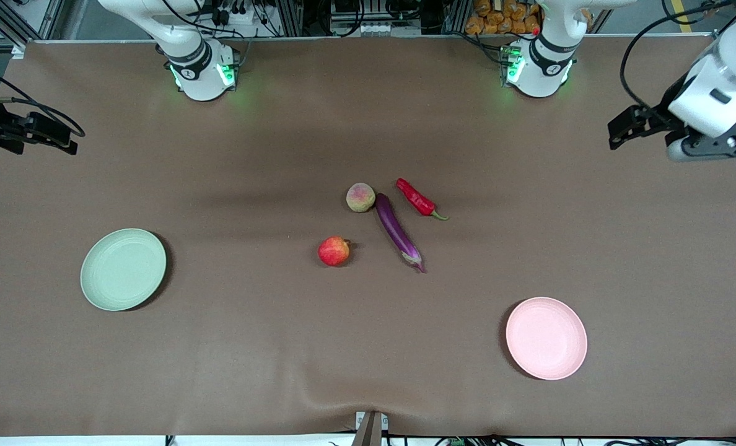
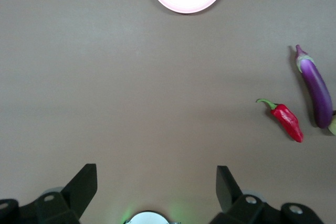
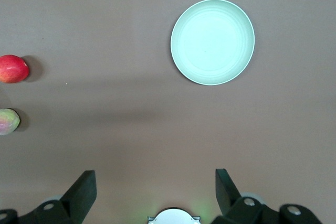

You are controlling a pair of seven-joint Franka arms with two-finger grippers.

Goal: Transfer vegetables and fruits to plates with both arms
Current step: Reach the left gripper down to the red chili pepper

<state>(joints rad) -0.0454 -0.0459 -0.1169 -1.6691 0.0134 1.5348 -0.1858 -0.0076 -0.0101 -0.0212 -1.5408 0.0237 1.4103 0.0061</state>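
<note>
peach (image 2: 333, 125) cut off beside eggplant (image 2: 315, 86); left tool (image 2: 156, 181) and right tool (image 3: 155, 183) both spread, empty

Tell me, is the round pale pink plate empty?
Empty. The round pale pink plate has only its bare surface showing; the apple, peach, eggplant and chili all lie on the brown table farther from the front camera.

Eggplant (image 1: 397, 231), chili (image 1: 419, 198), peach (image 1: 360, 197), apple (image 1: 334, 251) mid-table; 2 plates bare.

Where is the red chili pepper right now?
The red chili pepper lies mid-table in the front view, beside the purple eggplant, toward the left arm's end, farther from the camera than the apple.
</note>
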